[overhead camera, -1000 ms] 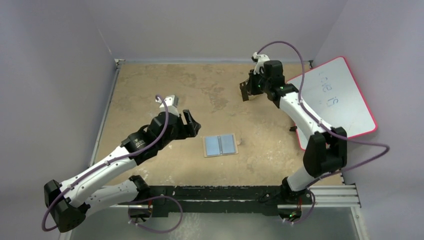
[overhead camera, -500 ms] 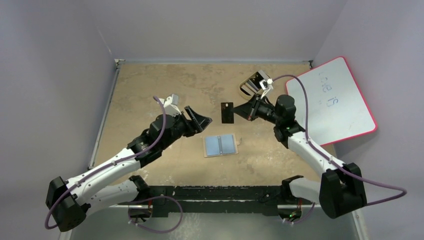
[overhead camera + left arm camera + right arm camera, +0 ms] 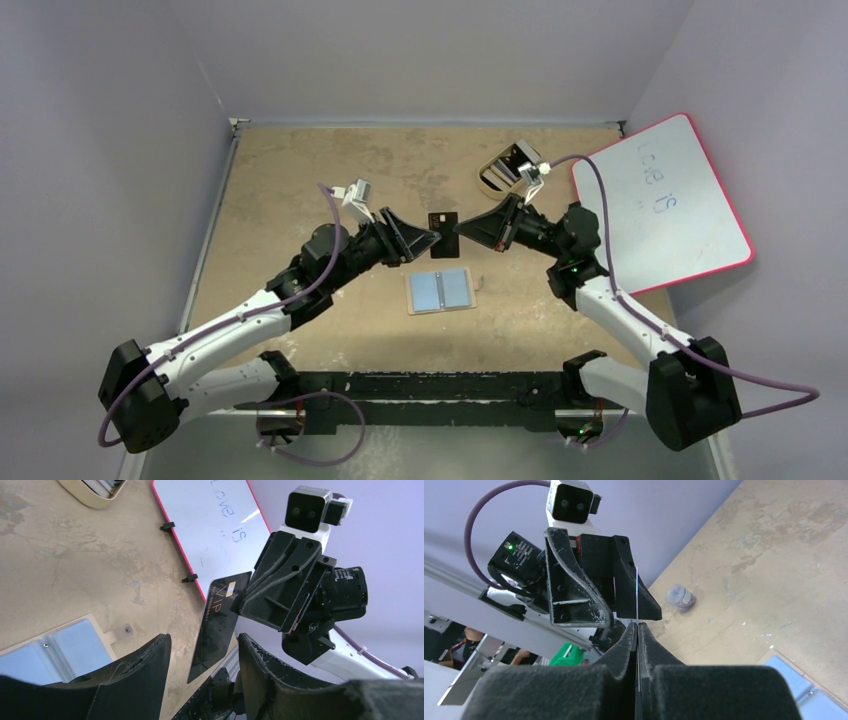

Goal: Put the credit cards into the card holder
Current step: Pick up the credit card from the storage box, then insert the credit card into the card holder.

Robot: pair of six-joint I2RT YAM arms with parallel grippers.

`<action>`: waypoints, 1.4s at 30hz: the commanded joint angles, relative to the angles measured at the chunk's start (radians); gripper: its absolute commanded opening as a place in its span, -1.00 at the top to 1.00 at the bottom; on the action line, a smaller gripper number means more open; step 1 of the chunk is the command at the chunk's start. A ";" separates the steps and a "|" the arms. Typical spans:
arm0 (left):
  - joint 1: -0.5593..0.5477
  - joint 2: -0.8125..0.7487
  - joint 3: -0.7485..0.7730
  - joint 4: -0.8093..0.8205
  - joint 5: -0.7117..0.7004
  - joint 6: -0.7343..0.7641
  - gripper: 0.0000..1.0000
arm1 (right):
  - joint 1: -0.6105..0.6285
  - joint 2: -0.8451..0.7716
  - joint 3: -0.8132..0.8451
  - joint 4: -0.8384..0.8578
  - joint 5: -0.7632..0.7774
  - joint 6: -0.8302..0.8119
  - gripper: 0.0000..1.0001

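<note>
A black credit card point(image 3: 443, 221) marked VIP hangs in the air above the table's middle. My right gripper point(image 3: 462, 232) is shut on its right edge. In the right wrist view the card point(image 3: 637, 595) shows edge-on as a thin line rising from the pinched fingertips point(image 3: 637, 626). My left gripper point(image 3: 203, 637) is open, one finger on each side of the card's point(image 3: 222, 620) lower end, with a gap on both sides. The tan card holder point(image 3: 440, 291) lies open and flat below, showing two pale blue panels point(image 3: 65, 645).
A tan oval tray point(image 3: 503, 168) with several cards in it sits at the back right. A red-edged whiteboard point(image 3: 670, 200) leans off the table's right side. A small clear round tub stands on the left part of the table.
The right arm swung from the tray to the table's middle carrying the black card. The left gripper rose toward it, came around the card's end, and its jaws narrowed.
</note>
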 commanded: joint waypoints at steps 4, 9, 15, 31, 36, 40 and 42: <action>0.003 0.015 0.037 0.131 0.084 -0.002 0.51 | 0.026 -0.003 0.007 0.072 -0.018 0.026 1.00; 0.003 0.013 0.030 0.121 0.079 -0.001 1.00 | 0.030 0.001 0.016 0.018 -0.007 0.000 1.00; 0.003 -0.005 0.020 0.018 0.008 0.019 1.00 | 0.031 -0.036 0.079 -0.294 0.099 -0.165 0.43; 0.009 0.242 -0.075 -0.103 0.009 -0.024 1.00 | 0.033 0.098 0.093 -0.779 0.550 -0.467 -0.06; 0.037 0.320 -0.130 0.023 0.103 -0.070 1.00 | 0.063 0.173 0.116 -0.846 0.639 -0.498 -0.06; 0.087 0.346 -0.178 0.117 0.175 -0.113 1.00 | 0.090 0.219 0.114 -0.838 0.657 -0.495 -0.02; 0.105 0.356 -0.200 0.166 0.206 -0.134 1.00 | 0.100 0.249 0.117 -0.839 0.658 -0.498 0.00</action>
